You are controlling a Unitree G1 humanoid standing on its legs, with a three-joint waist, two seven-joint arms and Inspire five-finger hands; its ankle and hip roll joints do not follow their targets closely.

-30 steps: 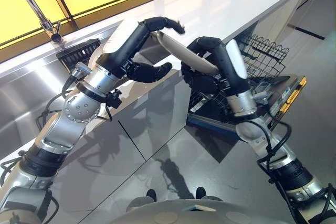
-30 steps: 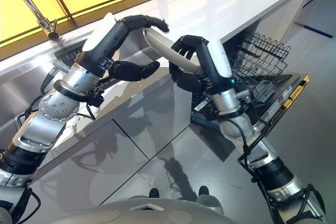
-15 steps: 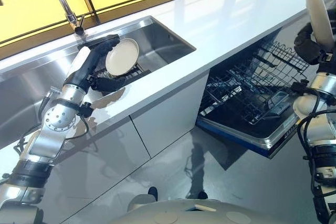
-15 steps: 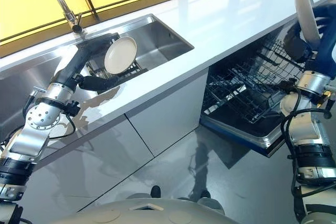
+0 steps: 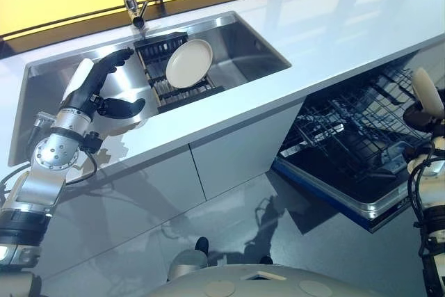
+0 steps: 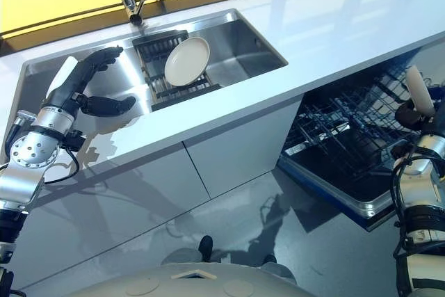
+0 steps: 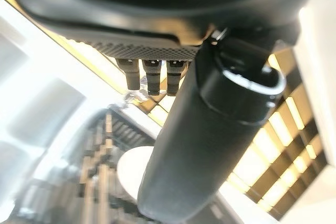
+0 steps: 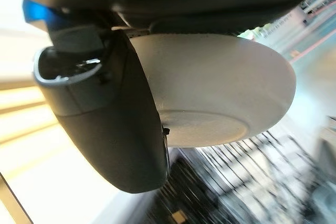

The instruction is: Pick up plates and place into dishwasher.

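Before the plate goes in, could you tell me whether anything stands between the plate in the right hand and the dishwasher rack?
Nothing visible does. The right hand holds the plate on edge just above the open dishwasher rack, whose wire tines below it look bare. The second plate stands in the sink rack.

left hand over the sink with fingers spread, right hand curled, gripping
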